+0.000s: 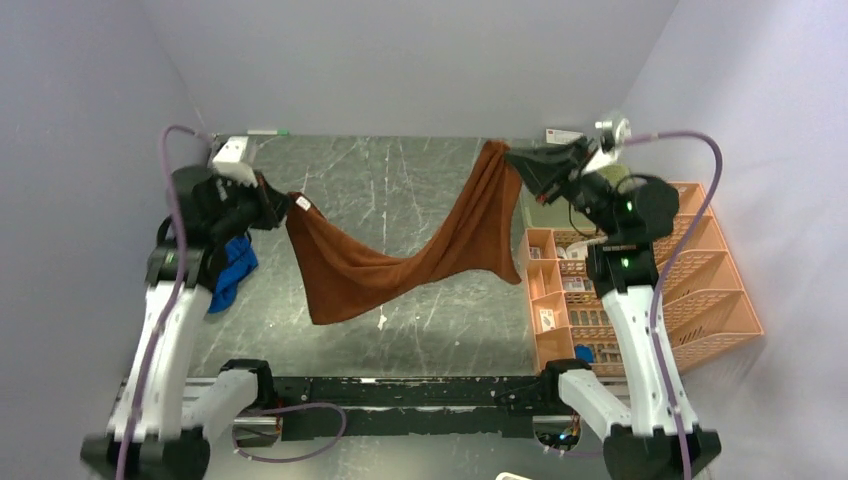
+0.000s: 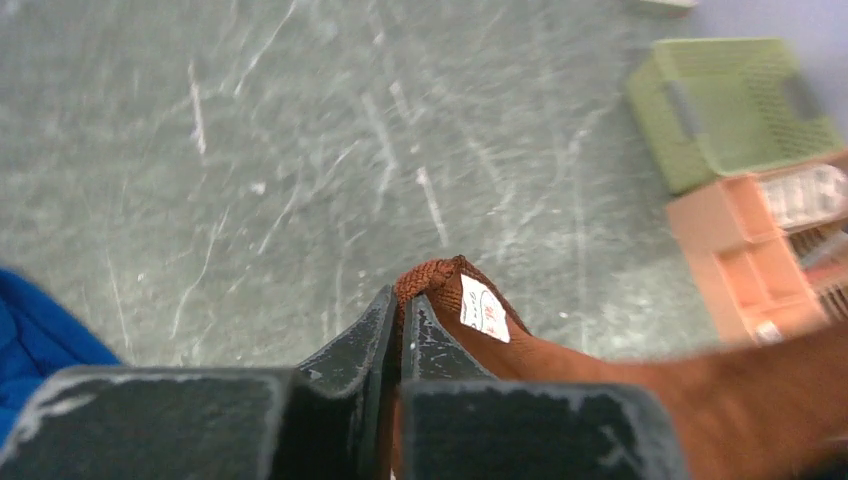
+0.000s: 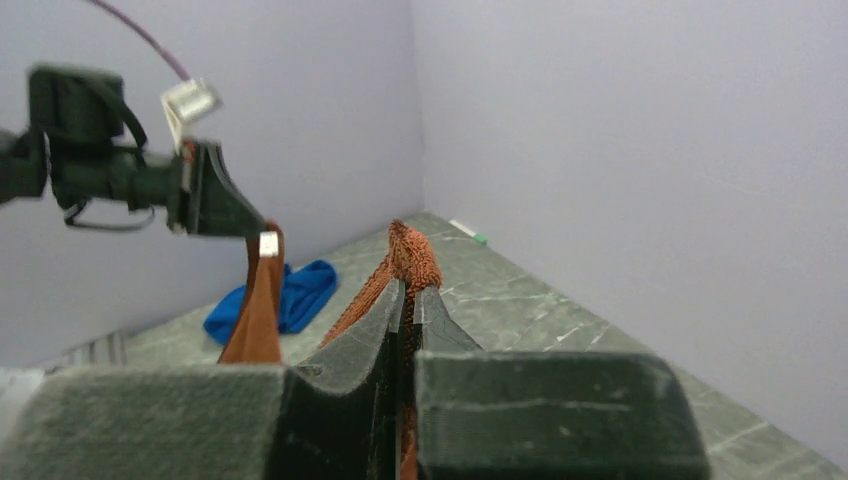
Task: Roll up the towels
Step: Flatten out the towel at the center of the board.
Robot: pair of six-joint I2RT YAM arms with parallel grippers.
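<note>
L gripper (image 1: 289,206) & R gripper (image 1: 509,156) each pinch a corner of brown towel (image 1: 400,260); long axis strung L-R over table (image 1: 400,170), sagging mid

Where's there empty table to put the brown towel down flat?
The wide middle of the table is bare, between the blue towel and the orange trays. The right side is crowded: trays plus a green basket.

The hung towel (image 1: 400,262) spans from left hand (image 1: 287,206) to right hand (image 1: 511,158) above the worktop (image 1: 400,170); the second towel (image 1: 235,268) lies at its left edge, trays (image 1: 690,270) at its right.
</note>
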